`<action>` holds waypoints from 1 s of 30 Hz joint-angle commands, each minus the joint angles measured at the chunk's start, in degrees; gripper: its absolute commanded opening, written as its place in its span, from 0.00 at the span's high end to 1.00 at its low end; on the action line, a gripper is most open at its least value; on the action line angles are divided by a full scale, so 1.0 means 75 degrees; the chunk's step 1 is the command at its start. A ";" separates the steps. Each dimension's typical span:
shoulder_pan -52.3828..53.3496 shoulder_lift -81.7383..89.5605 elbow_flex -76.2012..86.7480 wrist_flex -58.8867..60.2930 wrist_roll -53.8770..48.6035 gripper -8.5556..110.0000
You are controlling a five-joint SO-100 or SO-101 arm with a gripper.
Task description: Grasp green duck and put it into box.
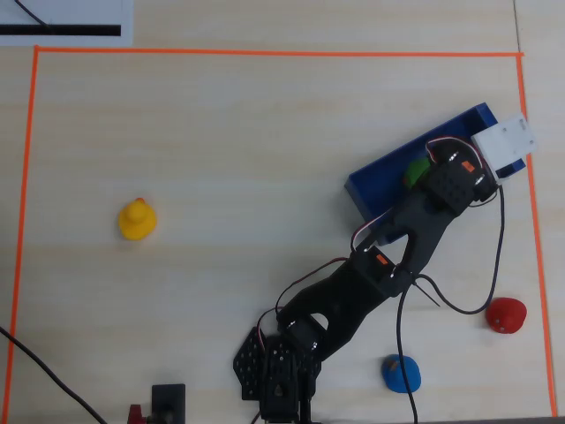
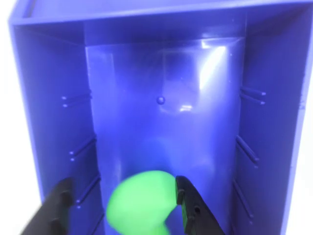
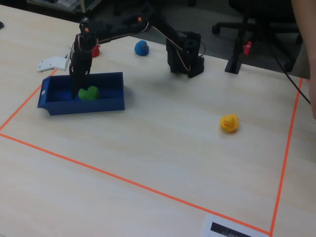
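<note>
One arm reaches down into the box [image 3: 106,103] at fixed view's left; gripper [image 2: 122,203] fingers spread, green duck [image 2: 139,203] loose between them on box floor. Yellow duck [image 3: 229,123] right, blue duck [image 3: 141,48] and red duck [image 1: 506,314] outside.

I count four small rubber ducks: one bright green duck [image 3: 89,93], one yellow duck [image 1: 137,219], one blue duck [image 1: 401,373] and one red duck [image 1: 506,314]. There is one shallow dark blue plastic box [image 3: 111,102], and one flat white plastic piece [image 1: 506,144].
</note>
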 commanded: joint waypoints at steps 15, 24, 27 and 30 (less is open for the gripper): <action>-0.2766 0.7348 0.5789 -0.4148 -0.0070 0.93; -0.5203 1.4391 1.3406 -0.2977 -0.0340 0.93; -0.5672 1.6336 1.4531 -0.0902 -0.0340 0.93; -0.6117 1.7578 1.5293 0.0457 -0.0340 0.93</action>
